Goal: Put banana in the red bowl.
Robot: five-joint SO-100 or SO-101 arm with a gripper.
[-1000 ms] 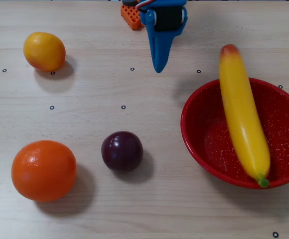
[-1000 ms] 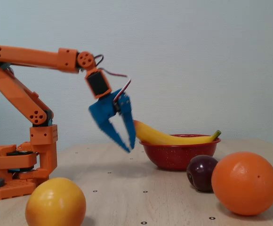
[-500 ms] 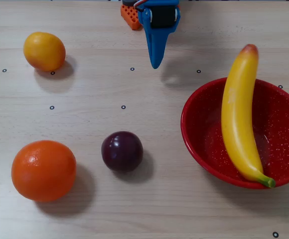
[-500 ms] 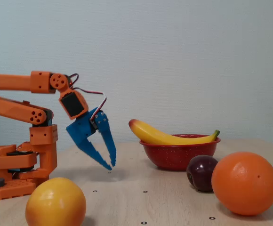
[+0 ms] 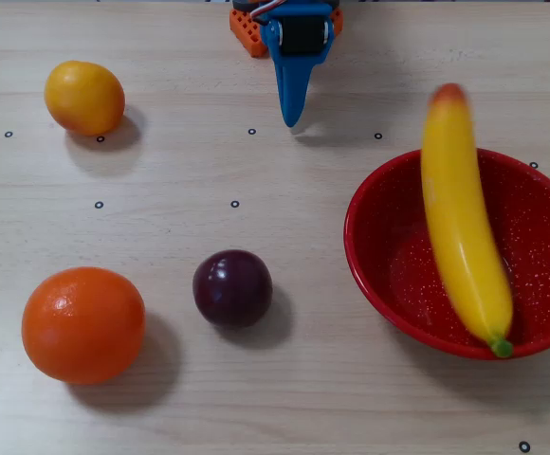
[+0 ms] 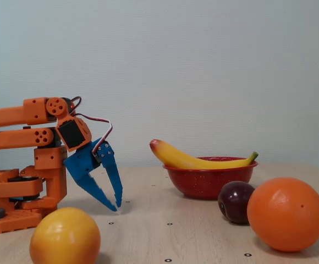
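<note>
One long glossy yellow plastic banana point(image 5: 460, 223) lies across the large speckled red bowl point(image 5: 540, 237), too long to sit inside, its reddish tip overhanging the rim; the blue two-finger gripper point(image 6: 114, 205), fingers slightly apart and empty, hangs near the arm's orange base.

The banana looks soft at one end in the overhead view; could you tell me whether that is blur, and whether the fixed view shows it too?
Overhead view: the banana is smeared at its reddish tip, sharper toward the green stem over the red bowl. Fixed view: the banana looks crisp.
</note>
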